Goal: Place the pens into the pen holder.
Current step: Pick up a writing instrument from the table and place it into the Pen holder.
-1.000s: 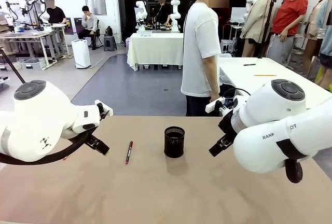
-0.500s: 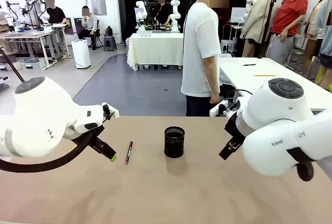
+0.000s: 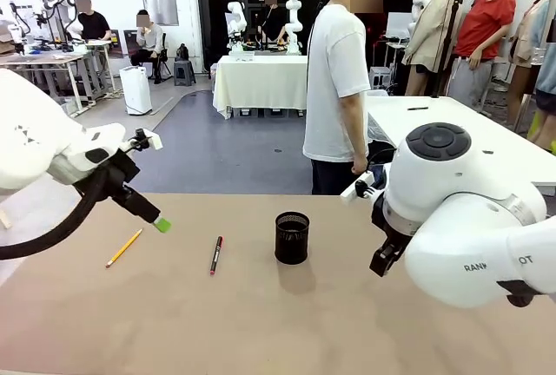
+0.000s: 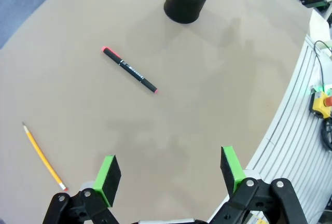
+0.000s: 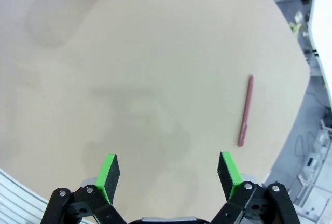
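"What changed just now?"

"My left arm went up and out to my left side. A moment ago it hung low and hid part of the surface (image 3: 261,327). Now I can see a yellow pencil (image 3: 124,247) lying there. My right arm moved a bit to the right."

"Are you holding anything?"

"No. My left fingers (image 3: 158,223) are spread wide with nothing in them. My right fingers (image 3: 380,264) are the same, wide and empty."

"Where are the pens?"

"All three lie flat on the surface. The black pen (image 3: 215,254) with red ends is near the pen holder (image 3: 292,237), on my left side of it. The yellow pencil is farther out to my left, past the black pen. The red-brown pencil (image 5: 245,111) is on my right side, close to the edge, well apart from the holder."

"And the holder?"

"It stands up in the middle. It looks empty to me."

"So what does that mean?"

"I think nothing is done yet. With my arms up, I can see every pen and choose one. The yellow pencil looks like the nearest one for my left fingers."
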Available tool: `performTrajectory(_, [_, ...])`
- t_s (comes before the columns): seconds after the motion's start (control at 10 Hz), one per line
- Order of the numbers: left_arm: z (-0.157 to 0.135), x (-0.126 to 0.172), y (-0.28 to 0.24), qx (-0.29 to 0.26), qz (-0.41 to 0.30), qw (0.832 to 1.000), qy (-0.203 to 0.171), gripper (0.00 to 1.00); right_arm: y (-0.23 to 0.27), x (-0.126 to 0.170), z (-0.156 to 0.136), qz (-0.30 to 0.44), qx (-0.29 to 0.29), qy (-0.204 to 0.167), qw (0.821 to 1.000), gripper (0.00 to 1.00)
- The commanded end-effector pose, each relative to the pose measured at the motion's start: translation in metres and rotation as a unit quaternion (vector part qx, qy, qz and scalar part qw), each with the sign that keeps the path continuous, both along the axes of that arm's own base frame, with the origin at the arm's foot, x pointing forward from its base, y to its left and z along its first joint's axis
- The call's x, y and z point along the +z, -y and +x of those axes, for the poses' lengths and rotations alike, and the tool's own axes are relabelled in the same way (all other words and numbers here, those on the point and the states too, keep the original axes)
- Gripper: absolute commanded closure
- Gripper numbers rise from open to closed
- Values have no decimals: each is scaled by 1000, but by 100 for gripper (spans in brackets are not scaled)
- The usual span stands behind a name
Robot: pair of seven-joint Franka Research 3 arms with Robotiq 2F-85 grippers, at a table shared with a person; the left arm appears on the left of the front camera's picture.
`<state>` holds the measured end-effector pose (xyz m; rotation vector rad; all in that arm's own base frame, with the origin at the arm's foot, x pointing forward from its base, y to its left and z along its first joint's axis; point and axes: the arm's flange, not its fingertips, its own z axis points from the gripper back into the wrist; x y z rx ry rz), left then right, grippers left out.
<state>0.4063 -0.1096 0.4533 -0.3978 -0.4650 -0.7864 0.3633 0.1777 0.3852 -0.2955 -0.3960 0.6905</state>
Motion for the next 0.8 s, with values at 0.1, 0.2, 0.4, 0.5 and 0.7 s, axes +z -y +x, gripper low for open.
performTrajectory(0.1, [-10,-10,19,-2,2,1000,-5,0,13,-2,6,-6,3,5,1000,0])
performTrajectory(0.2, [-10,-10,19,-2,2,1000,-5,0,13,-2,6,-6,3,5,1000,0])
performTrajectory(0.4, [-10,-10,19,-2,2,1000,-5,0,13,-2,6,-6,3,5,1000,0])
performTrajectory(0.5, [-10,-10,19,-2,2,1000,-5,0,13,-2,6,-6,3,5,1000,0])
performTrajectory(0.7, [-5,-6,29,-40,5,999,-2,0,8,1,13,97,16,-39,994,0])
